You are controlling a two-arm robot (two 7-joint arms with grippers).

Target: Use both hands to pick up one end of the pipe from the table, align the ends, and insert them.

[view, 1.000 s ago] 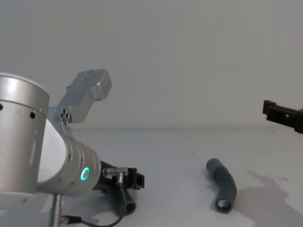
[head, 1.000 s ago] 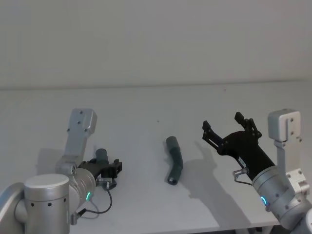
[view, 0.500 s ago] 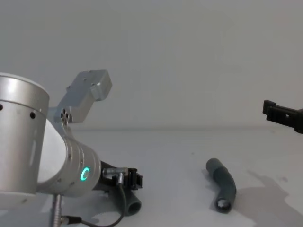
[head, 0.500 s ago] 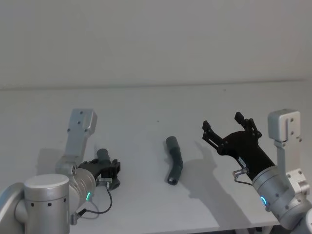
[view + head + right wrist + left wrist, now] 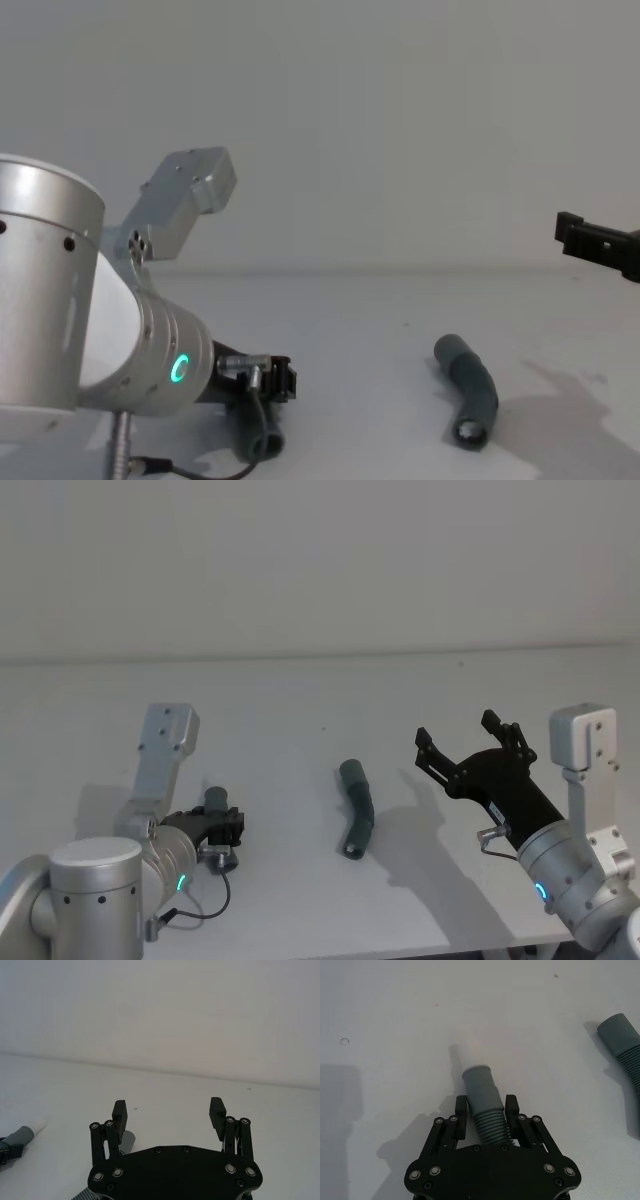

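Observation:
My left gripper [image 5: 228, 826] [image 5: 487, 1110] is shut on the ribbed part of one dark grey pipe piece [image 5: 489, 1122], low over the white table [image 5: 300, 700]. That piece's grey cuff [image 5: 479, 1087] and narrower white tip [image 5: 465, 1049] stick out past the fingertips. In the chest view this gripper [image 5: 276, 378] shows at lower left with the pipe piece [image 5: 256, 437] below it. The second pipe piece [image 5: 356, 816] [image 5: 472, 388] lies bent on the table mid-scene, one end facing me. My right gripper [image 5: 458, 734] [image 5: 168, 1108] hovers open to the right of it, holding nothing.
The table's far edge meets a plain white wall [image 5: 320, 570]. The right arm casts a shadow [image 5: 430, 860] on the table beside the lying piece. A thin grey cable [image 5: 205, 905] loops under the left wrist.
The left gripper has closed in on its pipe piece, whose near end shifted in the chest view. The right arm and the lying piece have not moved.

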